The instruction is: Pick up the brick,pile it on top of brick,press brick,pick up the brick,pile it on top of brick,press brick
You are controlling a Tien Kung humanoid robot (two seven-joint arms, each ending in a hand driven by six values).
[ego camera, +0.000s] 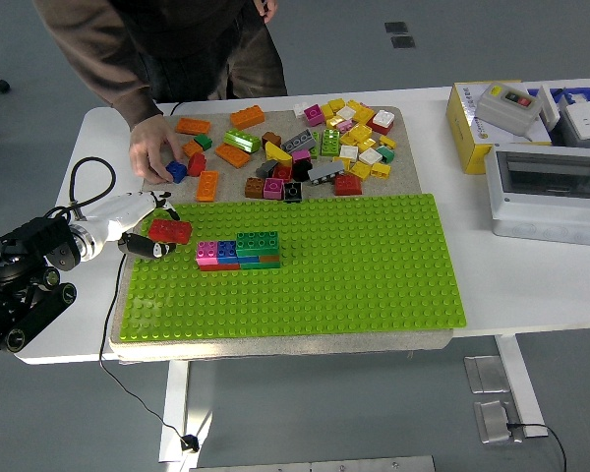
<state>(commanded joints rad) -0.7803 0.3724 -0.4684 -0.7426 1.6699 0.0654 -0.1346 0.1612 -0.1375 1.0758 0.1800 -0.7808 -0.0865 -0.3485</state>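
Observation:
My left hand (149, 228), white with black fingertips, comes in from the left edge and is open around a red brick (170, 231) at the left edge of the green baseplate (354, 265). Just to its right, a small stack (240, 251) of pink, blue, green, red and orange bricks stands on the baseplate, apart from the red brick. A person leans in from the top left, and their hand (151, 149) rests on a blue brick (176, 172) at the left of the loose pile. My right hand is out of view.
Several loose bricks (305, 147) lie on the grey mat behind the baseplate. A yellow box (477, 123) and a grey case (549, 192) stand on the table at the right. A black cable (84, 182) loops by my left wrist.

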